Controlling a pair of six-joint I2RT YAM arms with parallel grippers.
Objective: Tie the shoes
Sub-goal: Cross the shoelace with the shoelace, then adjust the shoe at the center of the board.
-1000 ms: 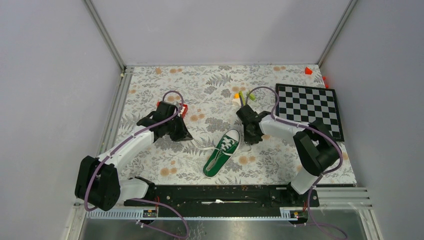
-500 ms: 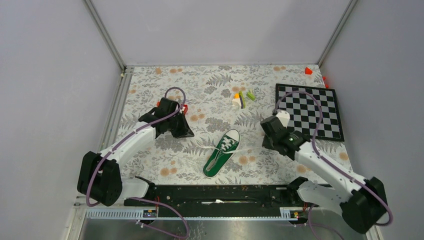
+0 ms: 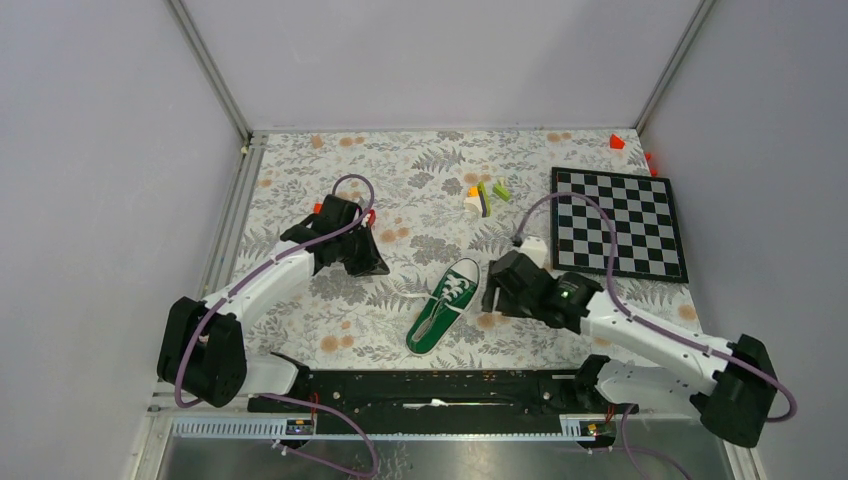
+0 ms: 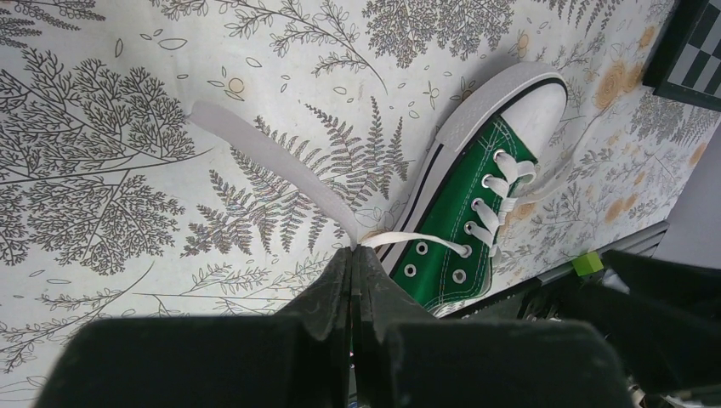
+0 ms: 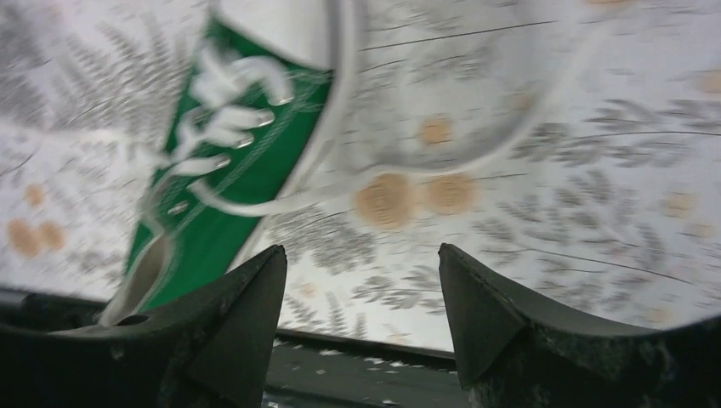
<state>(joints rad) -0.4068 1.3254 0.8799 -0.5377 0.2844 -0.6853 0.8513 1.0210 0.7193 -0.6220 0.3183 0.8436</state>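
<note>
- The sneaker [image 3: 443,305], judged light and soft, is laid on the counter [image 3: 420,170], toe toward 1 o'clock.
- Its limp lace [image 4: 417,240], best gripped near the end, is pinched by the closed left fingers [image 4: 332,289] at 10 o'clock.
- The right fingers [image 5: 242,314], at 3 o'clock, are spread wide and empty.

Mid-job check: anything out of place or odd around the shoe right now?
Nothing damaged or spilled. The sneaker is untied: the left gripper is shut on one white lace, drawn out sideways, its tail sticking out above the cloth. The other lace trails loose near the open right gripper.
</note>
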